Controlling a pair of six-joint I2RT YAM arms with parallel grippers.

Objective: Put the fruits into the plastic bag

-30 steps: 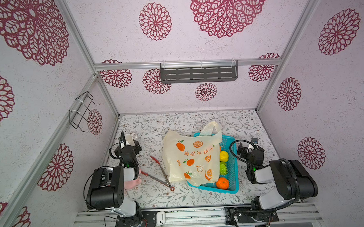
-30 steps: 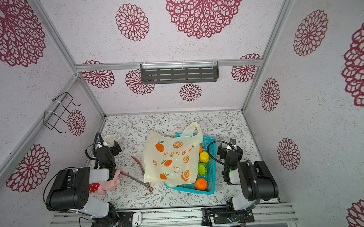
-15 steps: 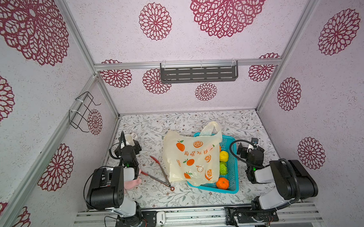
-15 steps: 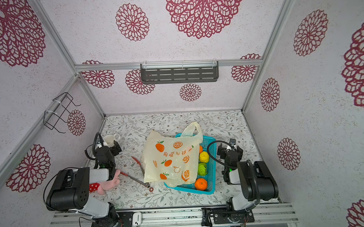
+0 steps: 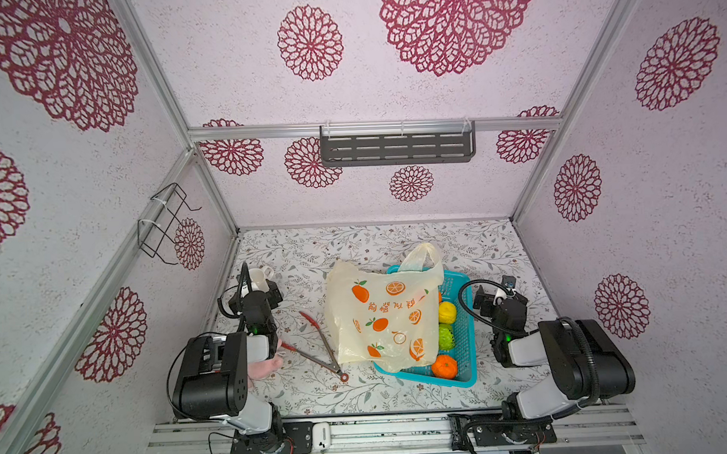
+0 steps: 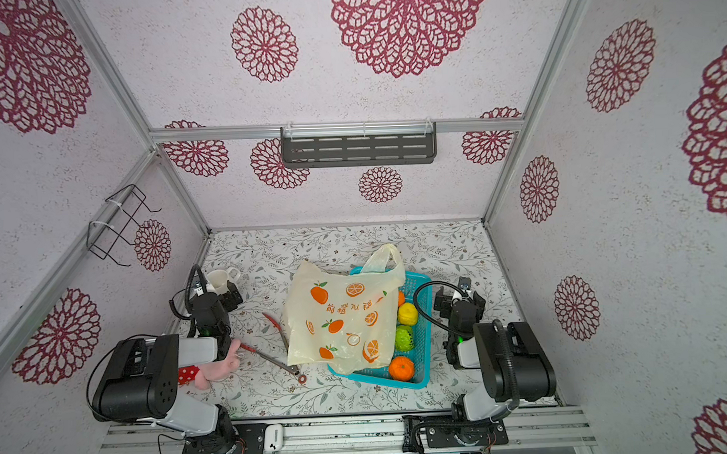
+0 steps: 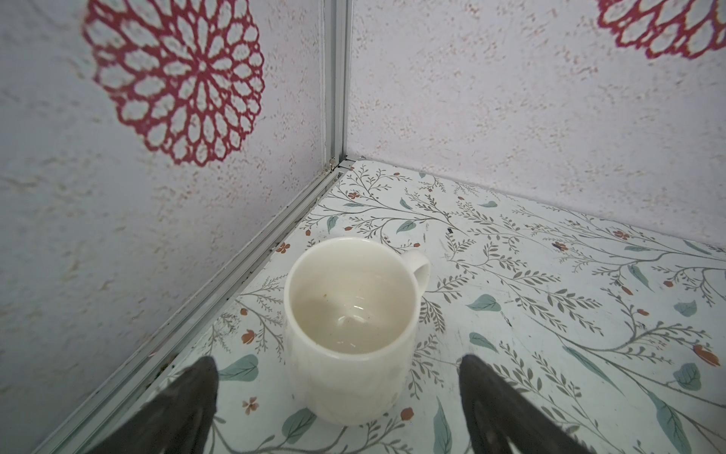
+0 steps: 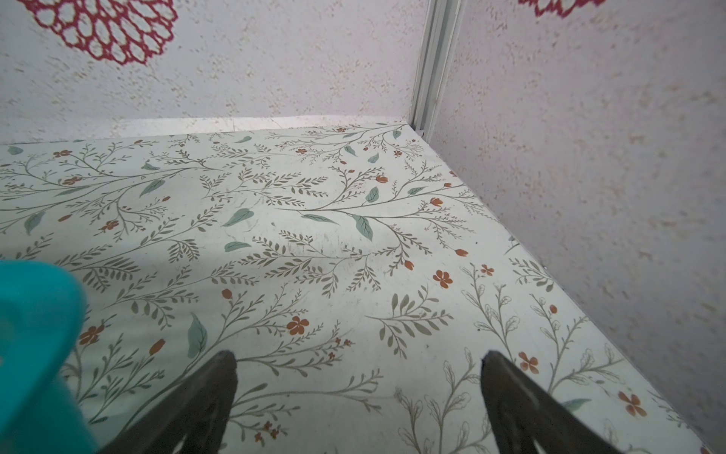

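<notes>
Plastic bag (image 5: 383, 314): mid-table, limp, mouth collapsed, draped over the teal basket (image 5: 462, 312).
Lemon (image 5: 447, 312), green ball (image 5: 446, 336), tangerine (image 5: 444, 366): in the basket, at the bag's 3 to 5 o'clock.
Left gripper (image 7: 336, 361): jaws spread, empty, at the bag's 9 o'clock, facing a white mug (image 7: 349, 377).
Right gripper (image 8: 359, 355): jaws spread, empty, at 3 o'clock.
Risk: unheld bag stays shut; anything dropped rolls off.

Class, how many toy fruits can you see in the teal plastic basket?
4, from back to front: a reddish sliver at the edge of the cream printed plastic bag, yellow lemon, green knobbly ball, orange tangerine. The bag may hide more.
</notes>
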